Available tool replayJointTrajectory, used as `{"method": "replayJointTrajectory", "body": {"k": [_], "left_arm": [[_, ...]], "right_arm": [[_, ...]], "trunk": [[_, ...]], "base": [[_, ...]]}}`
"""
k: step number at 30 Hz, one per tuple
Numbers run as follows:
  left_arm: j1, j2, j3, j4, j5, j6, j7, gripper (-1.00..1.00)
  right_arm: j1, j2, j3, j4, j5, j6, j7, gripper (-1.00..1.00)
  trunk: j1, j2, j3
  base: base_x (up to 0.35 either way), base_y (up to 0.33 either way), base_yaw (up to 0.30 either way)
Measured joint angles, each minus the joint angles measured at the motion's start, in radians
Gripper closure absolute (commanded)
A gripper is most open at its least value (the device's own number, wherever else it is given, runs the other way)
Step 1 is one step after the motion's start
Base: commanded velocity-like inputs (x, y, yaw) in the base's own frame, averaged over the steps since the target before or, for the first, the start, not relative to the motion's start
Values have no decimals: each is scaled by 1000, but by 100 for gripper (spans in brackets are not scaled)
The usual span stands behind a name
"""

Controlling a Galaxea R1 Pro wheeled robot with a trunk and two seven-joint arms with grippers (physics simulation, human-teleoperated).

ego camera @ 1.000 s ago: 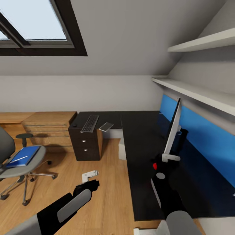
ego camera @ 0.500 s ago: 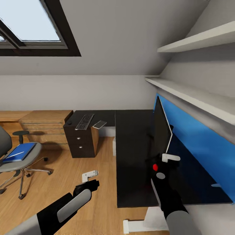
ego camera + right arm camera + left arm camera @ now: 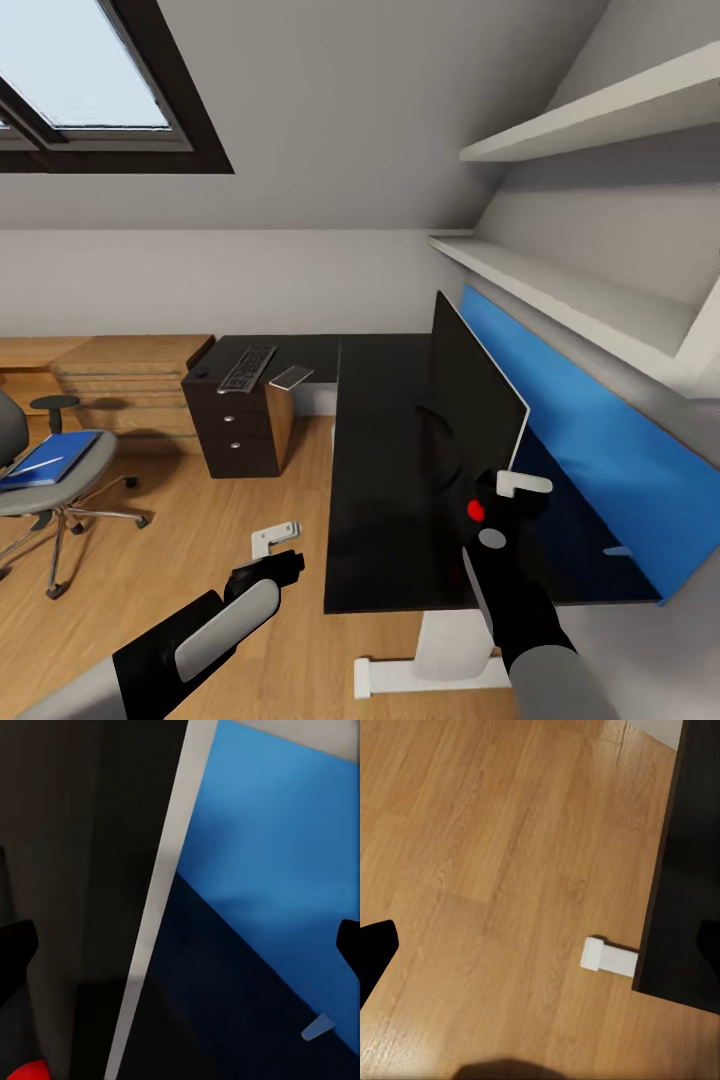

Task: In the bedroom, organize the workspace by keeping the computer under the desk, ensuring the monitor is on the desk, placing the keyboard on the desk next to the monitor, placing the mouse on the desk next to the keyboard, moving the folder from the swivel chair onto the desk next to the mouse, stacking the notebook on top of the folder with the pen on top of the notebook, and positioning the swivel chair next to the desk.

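Black arms with grey oval panels (right one bears a red dot), black fingers [image 3: 274, 537]

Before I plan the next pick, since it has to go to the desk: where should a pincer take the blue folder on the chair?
Probably the folder's long edge over the swivel chair seat's front, from the open front side; it lies flat.

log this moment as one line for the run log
monitor upright on desk | right gripper at its near edge, grip unclear | left gripper over floor | folder on swivel chair
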Motion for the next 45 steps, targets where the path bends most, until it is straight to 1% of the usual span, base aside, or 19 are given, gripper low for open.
{"method": "replayJointTrajectory", "body": {"k": [7, 25, 29, 31, 34, 35, 37, 40, 41, 42, 45], "left_arm": [[0, 0, 0, 0, 0, 0, 0, -100], [0, 0, 0, -1, 0, 0, 0, -100], [0, 3, 1, -18, -1, -6, 1, -100], [0, 7, 1, -42, -1, -16, 2, -100], [0, 11, 0, -78, 0, -45, 1, -100], [0, 39, -50, -159, 1, -113, 0, -100], [0, 74, -96, -223, 1, -164, 0, -100], [0, 98, -116, -263, -1, -199, -1, -100], [0, 113, -127, -283, -2, -224, -1, -100], [0, 119, -131, -292, -2, -235, 0, -100], [0, 125, -135, -301, -3, -246, 0, -100]], "right_arm": [[0, 0, -3, -1, 0, -6, -2, -100], [0, 0, 3, -2, 0, -6, -1, -100], [0, 0, 3, -2, 0, -6, -2, -100], [0, 1, 2, -3, 0, -8, -2, -100], [0, 1, 2, -4, 0, -7, -2, -100], [0, 1, 1, -5, 0, -7, -3, -100], [0, 0, 1, -5, 0, -7, -3, -100], [0, 1, 1, -5, 1, -7, -3, -100], [0, 1, 2, -4, 0, -6, -3, -100], [0, 1, 2, -4, 0, -6, -3, -100], [0, 1, 3, -4, 0, -6, -3, -100]], "trunk": [[0, 0, 0], [0, 0, 0], [0, 0, 0], [0, 0, 0], [0, 0, 0], [0, 0, 0], [0, 0, 0], [0, 0, 0], [0, 0, 0], [0, 0, 0], [0, 0, 0]], "base": [[-1, -5, 0], [0, 0, 0], [0, 0, 0], [0, 0, 0], [0, 0, 0], [0, 0, 0], [0, 0, 0], [0, 0, 0], [0, 0, 0], [0, 0, 0], [0, 0, 0]]}}
